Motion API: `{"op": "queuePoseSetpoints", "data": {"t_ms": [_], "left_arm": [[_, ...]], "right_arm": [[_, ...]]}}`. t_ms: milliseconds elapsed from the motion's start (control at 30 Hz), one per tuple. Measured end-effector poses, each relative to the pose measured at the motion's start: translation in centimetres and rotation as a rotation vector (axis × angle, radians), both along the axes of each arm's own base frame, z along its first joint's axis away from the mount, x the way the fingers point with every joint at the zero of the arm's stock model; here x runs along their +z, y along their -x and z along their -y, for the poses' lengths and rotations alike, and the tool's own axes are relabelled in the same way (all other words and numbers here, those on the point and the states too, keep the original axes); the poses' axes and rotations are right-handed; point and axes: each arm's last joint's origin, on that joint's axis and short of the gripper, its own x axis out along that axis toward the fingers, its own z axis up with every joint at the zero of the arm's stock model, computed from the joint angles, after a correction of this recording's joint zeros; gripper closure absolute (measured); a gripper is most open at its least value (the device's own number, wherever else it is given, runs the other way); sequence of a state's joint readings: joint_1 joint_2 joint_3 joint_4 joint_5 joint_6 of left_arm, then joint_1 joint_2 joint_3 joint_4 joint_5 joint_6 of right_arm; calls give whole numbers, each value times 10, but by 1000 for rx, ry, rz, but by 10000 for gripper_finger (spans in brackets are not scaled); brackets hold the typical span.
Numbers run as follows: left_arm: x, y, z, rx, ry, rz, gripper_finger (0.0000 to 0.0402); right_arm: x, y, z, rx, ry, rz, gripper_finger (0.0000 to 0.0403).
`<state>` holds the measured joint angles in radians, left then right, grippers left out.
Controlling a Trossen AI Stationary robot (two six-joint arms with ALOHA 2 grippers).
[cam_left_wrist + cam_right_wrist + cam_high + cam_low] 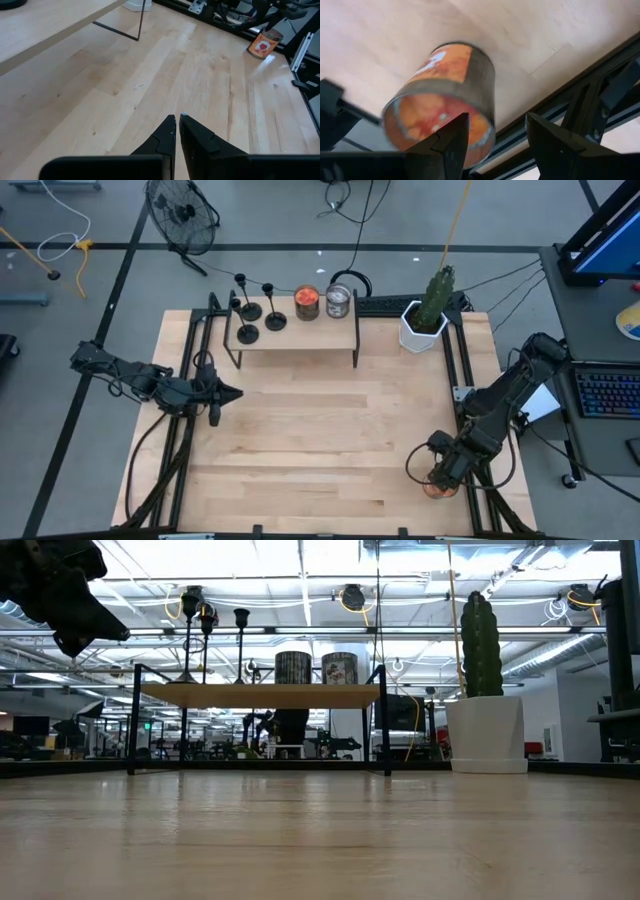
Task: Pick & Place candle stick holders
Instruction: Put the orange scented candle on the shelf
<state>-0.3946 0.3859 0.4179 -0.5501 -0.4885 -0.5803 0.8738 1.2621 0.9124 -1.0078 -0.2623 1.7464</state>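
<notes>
3 candle stick holders (shelf's left end) untouched.

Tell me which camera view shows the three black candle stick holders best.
The high view: all three candle stick holders show apart on the small shelf. The low view shows only thin stems against the lights. The wrist views show at most part of one base.

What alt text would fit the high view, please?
Three black candle stick holders stand on a small shelf beside two jars; the left gripper, shut, hovers before it, the right gripper near the table's corner.
</notes>
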Motion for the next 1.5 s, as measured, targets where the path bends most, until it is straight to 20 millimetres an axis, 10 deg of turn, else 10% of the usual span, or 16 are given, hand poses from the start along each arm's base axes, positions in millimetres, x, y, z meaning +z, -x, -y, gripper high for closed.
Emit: {"op": "queuePoseSetpoints", "data": {"t_ms": [400,967,1500], "left_arm": [[0,0,0,0,0,0,373],[0,0,0,0,-1,0,373],[0,0,0,0,1,1,373]], "right_arm": [[-21,-1,-2,-23,-63,41,247],[-20,-1,-2,-48,-68,33,394],[2,-14,4,-112,-107,136,402]]}}
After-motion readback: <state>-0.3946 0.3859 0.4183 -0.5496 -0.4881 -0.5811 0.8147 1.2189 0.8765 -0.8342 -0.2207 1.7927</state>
